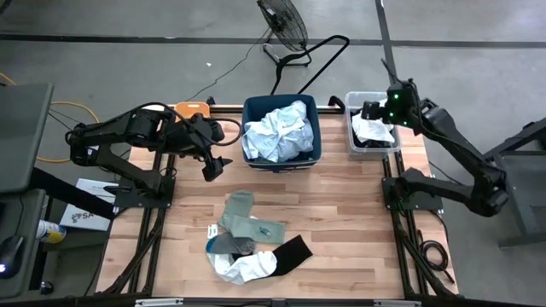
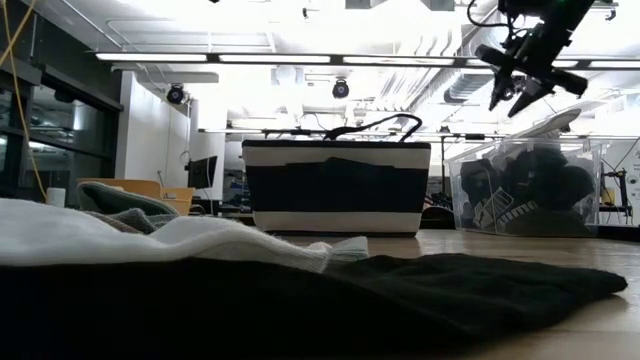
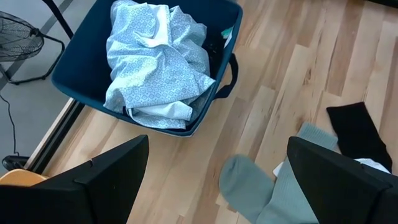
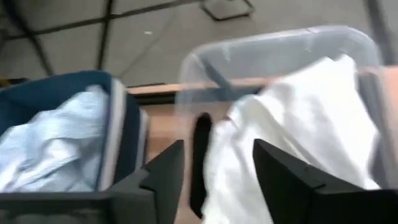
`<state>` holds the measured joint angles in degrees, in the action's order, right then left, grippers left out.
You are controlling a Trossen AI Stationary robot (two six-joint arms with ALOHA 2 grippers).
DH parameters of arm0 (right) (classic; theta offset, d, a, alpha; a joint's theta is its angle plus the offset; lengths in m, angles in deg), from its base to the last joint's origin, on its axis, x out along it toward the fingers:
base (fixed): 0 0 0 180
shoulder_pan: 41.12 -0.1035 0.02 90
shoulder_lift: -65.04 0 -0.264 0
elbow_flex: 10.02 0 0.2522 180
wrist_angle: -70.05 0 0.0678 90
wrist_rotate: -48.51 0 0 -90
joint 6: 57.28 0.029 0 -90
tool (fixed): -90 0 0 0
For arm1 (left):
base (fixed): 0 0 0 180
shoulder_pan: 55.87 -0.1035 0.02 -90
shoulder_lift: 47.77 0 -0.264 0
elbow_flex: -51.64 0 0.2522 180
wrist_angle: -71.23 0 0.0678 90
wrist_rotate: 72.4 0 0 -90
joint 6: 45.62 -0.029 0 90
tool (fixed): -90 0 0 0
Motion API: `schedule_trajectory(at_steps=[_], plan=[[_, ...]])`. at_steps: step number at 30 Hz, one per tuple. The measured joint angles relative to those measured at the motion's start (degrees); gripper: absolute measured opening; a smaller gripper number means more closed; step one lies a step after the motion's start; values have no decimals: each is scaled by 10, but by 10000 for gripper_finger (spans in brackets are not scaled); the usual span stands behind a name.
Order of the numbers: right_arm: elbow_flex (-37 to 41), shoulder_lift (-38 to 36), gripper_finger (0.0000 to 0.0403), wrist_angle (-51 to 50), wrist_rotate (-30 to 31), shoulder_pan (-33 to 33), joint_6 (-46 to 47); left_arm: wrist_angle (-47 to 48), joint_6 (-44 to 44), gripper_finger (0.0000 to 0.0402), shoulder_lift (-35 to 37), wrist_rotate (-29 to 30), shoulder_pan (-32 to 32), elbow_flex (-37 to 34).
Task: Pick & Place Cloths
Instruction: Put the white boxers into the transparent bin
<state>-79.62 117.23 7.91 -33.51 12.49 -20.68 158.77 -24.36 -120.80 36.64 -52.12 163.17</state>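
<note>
Several cloths lie in a pile on the table's near middle: grey-green socks (image 1: 239, 213), a black sock (image 1: 292, 252) and a white piece (image 1: 243, 269). The left wrist view shows the grey-green socks (image 3: 249, 186) and the black sock (image 3: 354, 130). A pale blue patterned cloth (image 1: 277, 132) fills the navy bin (image 1: 249, 107). A white cloth (image 4: 298, 124) lies in the clear bin (image 1: 351, 141). My left gripper (image 1: 215, 165) is open and empty, above the table between the navy bin and the pile. My right gripper (image 1: 368, 111) is half open and empty, above the clear bin.
An orange chair (image 1: 194, 108) stands at the far left, partly behind my left arm. Dark cloths (image 2: 520, 195) also lie in the clear bin. Bare wood lies left and right of the pile. A fan (image 1: 283, 21) stands on the floor beyond the table.
</note>
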Motion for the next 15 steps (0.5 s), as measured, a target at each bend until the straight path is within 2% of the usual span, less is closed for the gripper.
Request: schedule_trajectory(at_steps=[3,8,11,15], plan=[[0,1,128,-25,37,-29,30,1,-8,376,-3,0,0,0],[-10,4,21,-13,25,-65,6,8,-32,376,-5,-9,0,-1],[-54,21,5,-44,30,-81,-26,18,-44,376,-5,-20,0,-1],[-139,73,3,-138,48,-91,-66,18,-45,376,-5,-20,0,-1]])
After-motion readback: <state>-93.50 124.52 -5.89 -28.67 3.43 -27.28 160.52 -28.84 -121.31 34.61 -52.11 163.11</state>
